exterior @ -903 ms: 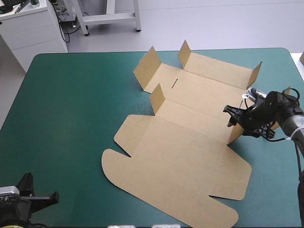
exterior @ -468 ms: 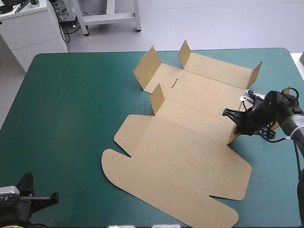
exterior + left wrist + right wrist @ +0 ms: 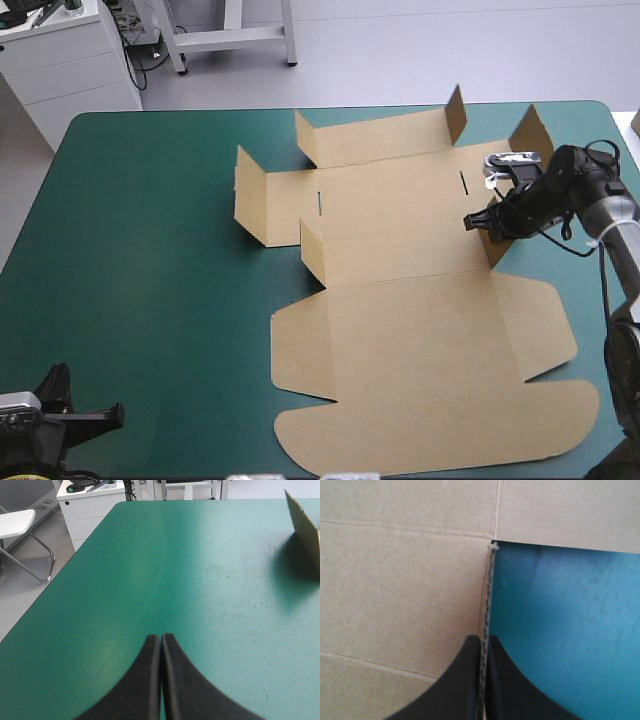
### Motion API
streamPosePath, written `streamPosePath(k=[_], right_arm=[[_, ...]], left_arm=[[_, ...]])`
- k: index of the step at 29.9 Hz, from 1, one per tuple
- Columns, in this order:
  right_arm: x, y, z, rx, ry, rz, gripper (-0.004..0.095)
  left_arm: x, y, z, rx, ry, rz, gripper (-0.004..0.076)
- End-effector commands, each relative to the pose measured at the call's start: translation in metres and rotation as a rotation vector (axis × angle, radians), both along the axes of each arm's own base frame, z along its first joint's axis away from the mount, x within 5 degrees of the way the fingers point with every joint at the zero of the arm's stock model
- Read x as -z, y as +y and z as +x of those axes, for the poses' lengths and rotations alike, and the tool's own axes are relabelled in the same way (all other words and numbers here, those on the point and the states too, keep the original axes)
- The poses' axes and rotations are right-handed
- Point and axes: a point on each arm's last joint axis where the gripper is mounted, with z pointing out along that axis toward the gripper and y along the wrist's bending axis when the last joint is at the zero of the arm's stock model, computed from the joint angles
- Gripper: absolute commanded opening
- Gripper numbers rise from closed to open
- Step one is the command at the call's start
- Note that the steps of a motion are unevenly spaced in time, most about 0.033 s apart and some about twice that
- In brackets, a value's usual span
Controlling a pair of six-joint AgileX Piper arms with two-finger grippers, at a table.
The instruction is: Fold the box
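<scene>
The left pincer [image 3: 161, 639] sits low at the bench's [image 3: 150, 250] 7 o'clock corner, its arm barely over the teal-green cover. Its black fingers are pressed together into one point with nothing between them, aimed across bare cover toward 1 o'clock.

The brown box [image 3: 420, 330] lies opened out from the middle of the bench toward 3 and 5 o'clock. It is mostly flat, with several short flaps standing up along its far half. The round-cornered lid panel [image 3: 440, 430] lies flat at the near edge.

The right arm reaches in from 3 o'clock, forearm angled down and wrist dipped low. The right pincer [image 3: 482, 640] is clamped on an upright side flap [image 3: 492, 245] at the box's right edge — the board's cut edge runs straight between its fingers, brown panel on one side, teal-green cover on the other.
</scene>
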Motion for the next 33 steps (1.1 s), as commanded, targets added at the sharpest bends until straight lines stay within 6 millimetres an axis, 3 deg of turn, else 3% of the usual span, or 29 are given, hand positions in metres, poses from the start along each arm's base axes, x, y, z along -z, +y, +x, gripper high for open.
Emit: streamPosePath(k=[1,5,12,18,23,33], right_arm=[[-0.035,0.010,0.015,-0.179,-0.159,-0.046,-0.0022],[-0.044,0.028,0.035,-0.401,-0.193,-0.109,-0.0022],[-0.050,0.085,0.055,-0.716,-0.221,-0.127,-0.0022],[-0.054,0.135,0.057,-0.927,-0.313,-0.170,-0.0022],[-0.056,0.168,0.048,-1.108,-0.383,-0.208,-0.0023],[-0.061,0.193,0.048,-1.227,-0.563,-0.253,-0.0023]], left_arm=[[-0.013,-0.001,-0.004,0.008,-0.111,0.010,-0.0032],[-0.013,-0.001,-0.004,0.008,-0.111,0.010,-0.0032],[-0.013,-0.001,-0.004,0.007,-0.111,0.008,-0.0032],[-0.013,-0.001,-0.004,0.008,-0.111,0.009,-0.0032],[-0.013,-0.001,-0.004,0.008,-0.111,0.009,-0.0032],[-0.013,-0.001,-0.004,0.008,-0.111,0.009,-0.0032]])
